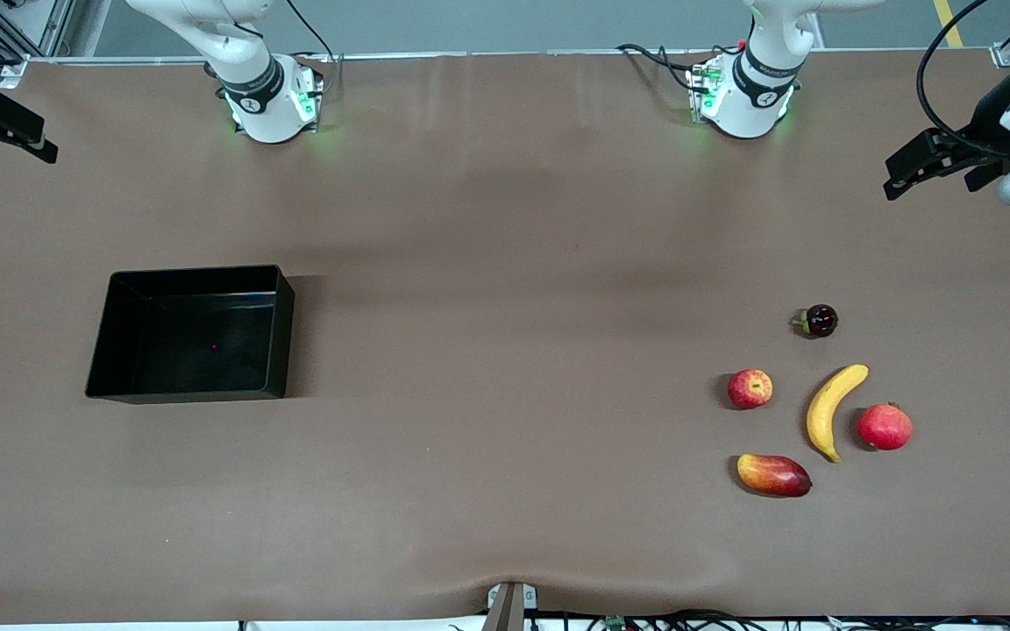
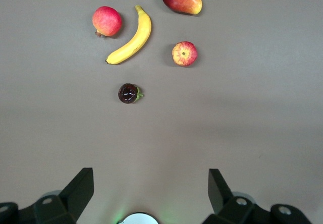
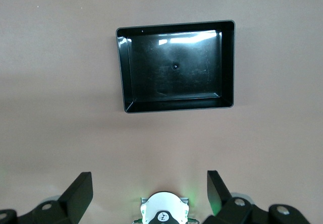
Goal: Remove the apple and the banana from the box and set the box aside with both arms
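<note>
Judging from how things lie, you have the fruit half done already: the box (image 1: 192, 333) sits empty toward the right arm's end of the table, and nothing shows inside it in the right wrist view either. Nearest the front camera, at the left arm's end, lies the mango (image 1: 773, 474); a little farther are the banana (image 1: 832, 410) and the pinkish-red fruit (image 1: 885, 427) just beside it, then the apple (image 1: 750, 388) with its yellow stem patch up, all apart from one another on the bare table. Farthest of that cluster is a small dark fruit (image 1: 819, 321). What may be left, as I read it, is the two-arm shift of the box, if where it stands isn't "aside" enough for you; no gripper is near it. The left gripper (image 2: 151, 188) hangs high over the table on the base side of the fruit, fingers spread wide, holding nothing. The right gripper (image 3: 150, 188) hangs high off to the outer side of its own base, jaws wide too, empty, box well off. Surface is a brown mat (image 1: 505, 263), slightly rippled at the near edge. Farther up: both bases with green lights, cables, grey floor.
</note>
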`<state>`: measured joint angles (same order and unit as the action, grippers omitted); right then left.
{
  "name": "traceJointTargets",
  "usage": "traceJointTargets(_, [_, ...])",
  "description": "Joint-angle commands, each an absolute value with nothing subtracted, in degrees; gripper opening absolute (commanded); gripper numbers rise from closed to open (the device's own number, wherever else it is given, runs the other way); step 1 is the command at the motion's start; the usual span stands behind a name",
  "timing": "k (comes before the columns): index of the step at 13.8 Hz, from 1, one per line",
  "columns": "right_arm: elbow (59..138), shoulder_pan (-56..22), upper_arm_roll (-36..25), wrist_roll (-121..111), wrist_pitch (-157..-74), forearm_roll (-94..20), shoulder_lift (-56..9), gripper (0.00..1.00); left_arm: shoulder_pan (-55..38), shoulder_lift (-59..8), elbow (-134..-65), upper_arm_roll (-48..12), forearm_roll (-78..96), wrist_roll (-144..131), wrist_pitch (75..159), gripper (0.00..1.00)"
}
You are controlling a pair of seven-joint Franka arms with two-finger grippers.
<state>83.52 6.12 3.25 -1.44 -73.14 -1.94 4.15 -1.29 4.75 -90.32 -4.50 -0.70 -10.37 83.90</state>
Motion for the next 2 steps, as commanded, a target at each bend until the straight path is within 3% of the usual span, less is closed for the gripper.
traceJointTargets(1, [83.85,6.50,3.96,-0.79,-73.21,-1.14,4.66,1.00,-1.23,4.84,-89.30,-4.75,-4.12,-8.35,82.71,1.00])
traceJointTargets(2, [83.93,6.42,3.96,-0.79,-72.95,-1.14,4.66,1.00,-1.23,4.75,-88.86,-4.75,-4.22,-8.09,82.53,1.00])
